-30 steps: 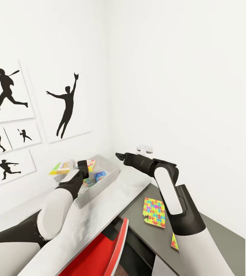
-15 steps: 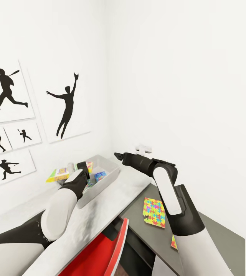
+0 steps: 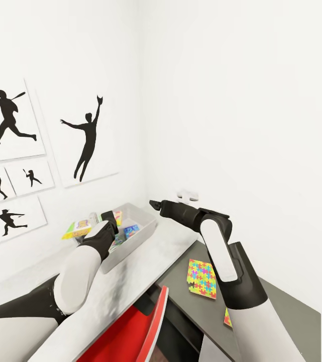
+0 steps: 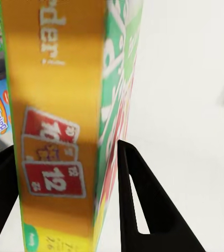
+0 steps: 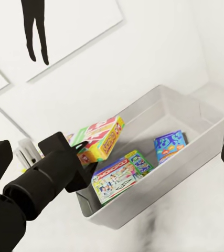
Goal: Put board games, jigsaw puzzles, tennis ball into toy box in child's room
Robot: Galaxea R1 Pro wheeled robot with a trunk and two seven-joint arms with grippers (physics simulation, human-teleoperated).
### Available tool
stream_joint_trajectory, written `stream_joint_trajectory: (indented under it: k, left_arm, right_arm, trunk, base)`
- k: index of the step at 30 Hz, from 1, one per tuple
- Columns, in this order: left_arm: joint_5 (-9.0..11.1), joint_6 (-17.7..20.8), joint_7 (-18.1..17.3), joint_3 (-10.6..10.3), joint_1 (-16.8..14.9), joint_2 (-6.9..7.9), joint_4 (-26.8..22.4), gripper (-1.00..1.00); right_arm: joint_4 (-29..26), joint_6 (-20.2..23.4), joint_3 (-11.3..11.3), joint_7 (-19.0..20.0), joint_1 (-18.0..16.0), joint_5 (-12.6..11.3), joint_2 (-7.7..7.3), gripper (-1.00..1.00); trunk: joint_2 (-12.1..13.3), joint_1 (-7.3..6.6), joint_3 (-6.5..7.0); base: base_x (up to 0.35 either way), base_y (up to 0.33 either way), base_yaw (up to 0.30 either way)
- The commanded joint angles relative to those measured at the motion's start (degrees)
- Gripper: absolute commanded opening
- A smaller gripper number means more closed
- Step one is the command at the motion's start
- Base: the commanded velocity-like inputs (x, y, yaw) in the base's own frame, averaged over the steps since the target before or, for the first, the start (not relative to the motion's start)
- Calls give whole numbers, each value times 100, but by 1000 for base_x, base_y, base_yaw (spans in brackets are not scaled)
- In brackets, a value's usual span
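Note:
My left gripper [image 3: 106, 219] is shut on the green and yellow Skip-Bo board game [image 3: 80, 227], holding it over the back corner of the light grey toy box [image 3: 133, 246], close to the wall. In the left wrist view the game's yellow edge with red cards [image 4: 54, 157] sits between the black fingers [image 4: 138, 199]. Two other board games [image 5: 121, 175] [image 5: 169, 144] lie inside the toy box [image 5: 195, 152]. My right gripper [image 3: 154, 204] hovers open just right of the box. Two jigsaw puzzles [image 3: 201, 278] [image 3: 228, 318] lie on the dark table. The tennis ball and the bed are out of view.
The toy box stands on a light tabletop [image 3: 130, 281] in the room's corner, with white walls behind and to the right. Black sports silhouette pictures [image 3: 88, 143] hang on the left wall. A red chair [image 3: 130, 337] is tucked under the front edge.
My left gripper has carried the Skip-Bo game down and left, toward the wall side of the toy box, then nearly stopped. The right arm has barely moved.

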Motion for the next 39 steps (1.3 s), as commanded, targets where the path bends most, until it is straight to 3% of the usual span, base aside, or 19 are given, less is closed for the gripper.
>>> stream_joint_trajectory:
  k: [1,10,39]
  left_arm:
    - [49,-17,22,-23,0,-1,-11,-100]
    - [50,199,30,-47,6,-1,-9,-100]
    - [41,197,-34,-70,7,-1,-10,-100]
  right_arm:
    - [-2,12,1,-59,-3,-62,1,100]
    - [33,12,-4,-59,-3,-73,1,100]
    - [43,12,0,-59,-3,-64,1,100]
  trunk:
    - [-6,3,-5]
    - [-6,3,-5]
    - [-6,3,10]
  base:
    - [0,0,0]
    - [0,0,-2]
    - [0,0,-36]
